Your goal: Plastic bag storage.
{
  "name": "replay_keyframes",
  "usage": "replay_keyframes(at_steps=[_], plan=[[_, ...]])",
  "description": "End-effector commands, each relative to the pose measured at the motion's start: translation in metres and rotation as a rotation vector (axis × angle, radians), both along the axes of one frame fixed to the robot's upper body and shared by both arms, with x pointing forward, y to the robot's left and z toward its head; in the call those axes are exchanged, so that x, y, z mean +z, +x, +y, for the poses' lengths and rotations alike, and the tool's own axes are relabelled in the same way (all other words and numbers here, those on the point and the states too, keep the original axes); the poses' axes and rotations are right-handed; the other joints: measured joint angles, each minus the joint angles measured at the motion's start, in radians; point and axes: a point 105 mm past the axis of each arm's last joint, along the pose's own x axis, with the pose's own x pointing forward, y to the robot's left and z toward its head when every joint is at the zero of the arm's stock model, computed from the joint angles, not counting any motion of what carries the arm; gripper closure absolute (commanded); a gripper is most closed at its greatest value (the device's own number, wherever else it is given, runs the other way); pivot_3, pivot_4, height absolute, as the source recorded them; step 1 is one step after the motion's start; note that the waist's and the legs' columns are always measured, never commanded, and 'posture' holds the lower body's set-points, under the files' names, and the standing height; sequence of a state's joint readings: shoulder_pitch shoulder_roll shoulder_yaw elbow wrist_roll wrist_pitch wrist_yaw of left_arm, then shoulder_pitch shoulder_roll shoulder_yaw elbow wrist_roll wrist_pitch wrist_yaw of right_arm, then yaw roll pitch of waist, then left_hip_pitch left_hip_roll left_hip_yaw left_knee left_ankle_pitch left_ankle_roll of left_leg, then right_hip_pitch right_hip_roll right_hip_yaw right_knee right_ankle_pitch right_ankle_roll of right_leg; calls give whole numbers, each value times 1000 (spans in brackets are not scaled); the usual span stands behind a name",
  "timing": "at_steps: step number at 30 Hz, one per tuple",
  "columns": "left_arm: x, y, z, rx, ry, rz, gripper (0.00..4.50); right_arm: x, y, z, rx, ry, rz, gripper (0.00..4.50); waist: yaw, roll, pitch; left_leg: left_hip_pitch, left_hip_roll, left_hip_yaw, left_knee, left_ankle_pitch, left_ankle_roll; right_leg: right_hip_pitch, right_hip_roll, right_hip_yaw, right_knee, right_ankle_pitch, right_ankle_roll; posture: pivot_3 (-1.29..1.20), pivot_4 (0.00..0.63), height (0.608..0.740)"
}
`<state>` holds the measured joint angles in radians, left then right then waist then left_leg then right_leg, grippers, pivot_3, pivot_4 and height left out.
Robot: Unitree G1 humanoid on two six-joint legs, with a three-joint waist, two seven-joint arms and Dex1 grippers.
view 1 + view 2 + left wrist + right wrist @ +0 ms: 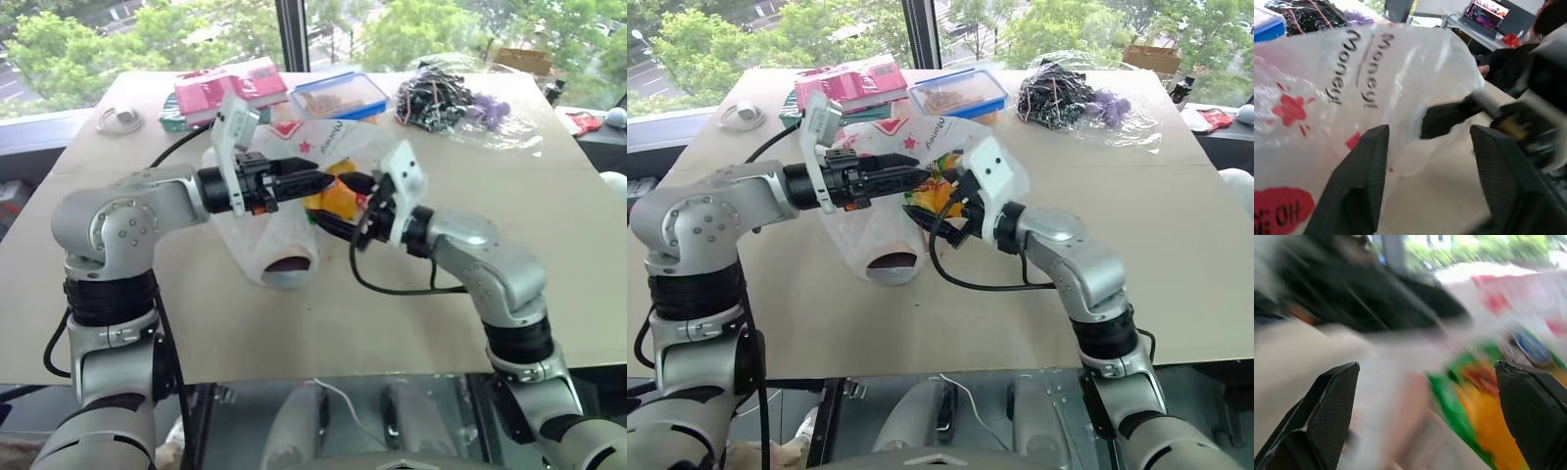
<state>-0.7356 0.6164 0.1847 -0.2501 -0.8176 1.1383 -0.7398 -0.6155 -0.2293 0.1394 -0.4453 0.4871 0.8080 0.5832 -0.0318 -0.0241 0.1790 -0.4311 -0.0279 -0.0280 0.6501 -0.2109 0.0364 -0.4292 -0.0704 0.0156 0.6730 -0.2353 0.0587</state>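
Note:
The plastic bag (284,250), thin white film with red printed panels, lies rumpled in the middle of the tan table (549,225), its dark mouth facing me. A green and yellow snack packet (336,196) shows through the film. My left gripper (318,182) hovers level over the bag's upper part, pointing right. In the left wrist view its fingers (1359,186) stand apart, open, with the film just beyond them. My right gripper (335,211) points left at the packet from the other side, tip to tip with the left one. Its fingers (1322,411) are spread wide, open.
Along the table's far edge lie a pink box (230,93), a blue-lidded clear container (341,95) and a clear crinkly bag of black and purple things (441,103). A white round object (120,119) sits far left. A black cable (392,287) loops under my right wrist.

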Motion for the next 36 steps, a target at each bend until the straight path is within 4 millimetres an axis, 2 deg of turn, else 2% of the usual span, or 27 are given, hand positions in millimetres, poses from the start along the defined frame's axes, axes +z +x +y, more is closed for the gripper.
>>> replay_keyframes(at_steps=[1, 5, 10, 14, 16, 21, 23, 26, 31, 33, 34, 35, 36], plan=[[8, -12, -3, -46, 1, -90, 1942, 16, -18, -14, 32, 9, -77, 0, 0, 0, 0, 0, 0, 0, 0, 0, 0, 0, 0, 0, 0, 0, 0, 0, 150, 740], [0, -23, 8, -43, -16, -89, 1942, 10, -31, -31, 11, -62, -56, 0, -3, 0, 0, 0, 1, 1, -1, 0, 0, 0, 0, 1, 0, 0, 0, 0, 150, 740], [-24, -43, 19, -41, -21, 32, 1942, -11, -38, -66, -169, -121, 66, 0, -1, 0, 0, 0, 3, 0, -1, 0, 0, 0, 0, 0, -2, 0, 0, 0, 150, 740], [-43, -64, 33, -12, 1, 123, 1942, -36, -29, -103, -424, -134, 206, 0, -1, 0, 0, 0, 3, 0, 0, 0, 1, 1, 0, 0, -2, 0, 0, 0, 150, 740], [-51, -67, 35, 15, 7, 140, 1942, -43, -24, -110, -475, -120, 242, 0, 2, 0, 0, 2, 4, 1, 0, 0, 1, 2, 0, 0, -2, 0, 0, 0, 150, 740], [-77, -67, 38, 102, 83, 131, 1942, -57, -8, -106, -520, -96, 284, 0, 1, 0, 0, 9, 5, 1, -1, 0, 1, 11, 2, 0, -8, -1, -1, 0, 150, 740], [-91, -61, 38, 155, 119, 118, 1942, -55, -4, -100, -512, -60, 279, 0, 3, 1, 0, 15, 5, 2, -3, -1, 1, 18, 1, 0, -11, -3, -4, 0, 150, 740], [-100, -56, 35, 182, 140, 102, 1942, -49, -2, -89, -470, -10, 270, 0, 12, 1, 0, 15, 6, 2, -3, -1, 1, 18, 1, 0, -11, -3, -5, 0, 150, 740], [-102, -45, 25, 192, 130, 63, 1942, -37, 9, -77, -459, 21, 231, 0, 20, 0, 0, 15, 6, 2, -3, -1, 2, 17, 0, 0, -11, -3, -5, 0, 150, 740], [-103, -40, 23, 201, 133, 50, 1861, -31, 13, -74, -458, 37, 215, 522, 20, 1, 0, 15, 6, 2, -3, -1, 2, 17, 1, 0, -11, -3, -5, 0, 150, 740], [-103, -40, 20, 185, 127, 49, 2442, -28, 14, -74, -461, 44, 202, 811, 20, 1, 0, 15, 6, 1, -3, -1, 2, 17, 1, -1, -11, -2, -5, 0, 150, 740], [-103, -41, 17, 174, 124, 46, 2732, -23, 14, -76, -457, 59, 191, 1299, 20, 1, 0, 14, 6, 1, -3, -1, 2, 17, 1, -1, -11, -2, -4, 0, 150, 740], [-103, -42, 14, 164, 115, 47, 3283, -19, 13, -75, -445, 76, 187, 1874, 20, 1, 0, 14, 5, 2, -4, -1, 2, 17, 2, -1, -11, -2, -4, 0, 150, 740]])
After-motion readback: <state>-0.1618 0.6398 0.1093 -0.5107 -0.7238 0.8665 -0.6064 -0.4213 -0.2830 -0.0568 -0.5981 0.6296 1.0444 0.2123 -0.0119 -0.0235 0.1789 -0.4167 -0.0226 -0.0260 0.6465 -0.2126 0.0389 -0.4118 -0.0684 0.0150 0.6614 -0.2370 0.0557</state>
